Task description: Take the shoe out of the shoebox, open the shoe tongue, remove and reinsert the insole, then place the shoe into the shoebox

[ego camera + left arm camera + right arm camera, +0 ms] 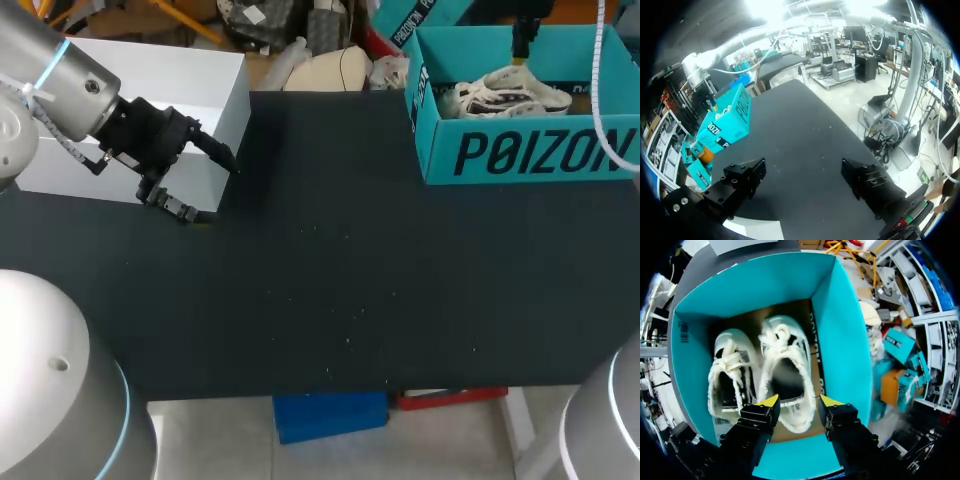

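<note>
A teal shoebox stands open at the table's back right, and it also shows far ahead of the left gripper. Two white lace-up shoes lie side by side in it. In the right wrist view the shoes fill the box. My right gripper hangs over the box, open, its yellow fingertips on either side of one shoe's heel, nothing gripped. My left gripper is at the left, wide open over the black table, holding nothing.
A white box stands at the back left, right behind the left gripper. The black tabletop stretches between the two arms. The shoebox walls surround the shoes on all sides.
</note>
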{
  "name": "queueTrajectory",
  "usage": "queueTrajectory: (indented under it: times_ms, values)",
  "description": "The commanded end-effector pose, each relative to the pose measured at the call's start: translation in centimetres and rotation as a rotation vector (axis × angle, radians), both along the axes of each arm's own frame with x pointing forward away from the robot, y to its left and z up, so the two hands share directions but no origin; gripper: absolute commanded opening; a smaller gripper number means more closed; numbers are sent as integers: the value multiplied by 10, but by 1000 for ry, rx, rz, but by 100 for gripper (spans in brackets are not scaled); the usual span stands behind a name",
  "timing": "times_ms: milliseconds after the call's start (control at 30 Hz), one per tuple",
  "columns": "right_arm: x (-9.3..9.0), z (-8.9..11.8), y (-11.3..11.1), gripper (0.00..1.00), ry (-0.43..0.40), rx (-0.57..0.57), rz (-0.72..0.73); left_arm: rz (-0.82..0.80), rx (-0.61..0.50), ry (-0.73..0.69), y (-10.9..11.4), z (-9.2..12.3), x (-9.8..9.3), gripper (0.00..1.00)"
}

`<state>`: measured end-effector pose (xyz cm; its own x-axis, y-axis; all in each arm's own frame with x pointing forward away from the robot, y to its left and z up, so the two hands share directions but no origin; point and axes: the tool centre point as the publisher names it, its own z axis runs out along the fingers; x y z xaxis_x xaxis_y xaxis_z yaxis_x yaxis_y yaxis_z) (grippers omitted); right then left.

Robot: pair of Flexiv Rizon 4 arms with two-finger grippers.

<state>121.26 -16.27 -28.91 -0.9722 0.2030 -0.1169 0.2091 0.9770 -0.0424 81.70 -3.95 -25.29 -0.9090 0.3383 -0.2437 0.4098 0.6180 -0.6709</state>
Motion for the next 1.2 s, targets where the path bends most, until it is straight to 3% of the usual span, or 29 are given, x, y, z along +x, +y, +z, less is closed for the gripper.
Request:
queueTrajectory:
  times_ms: [33,167,400,567,700,967,1200]
  values:
    - [-84,99,40,50,-65,-55,-34,2,2,-3,0,0,-1,100]
    - [-123,121,76,69,-77,-86,-77,2,2,-3,0,0,-1,100]
    - [-194,138,151,91,-53,-77,-149,2,2,-3,0,0,-1,100]
    - [-247,134,197,90,-43,-57,-230,2,2,-3,0,0,-1,100]
    - [-280,129,221,87,-46,-48,-297,2,2,-3,0,0,-1,100]
    - [-323,101,262,90,-46,-8,-401,2,2,-3,0,0,-1,100]
    - [-348,71,289,91,-20,47,-473,2,2,-3,0,0,-1,100]
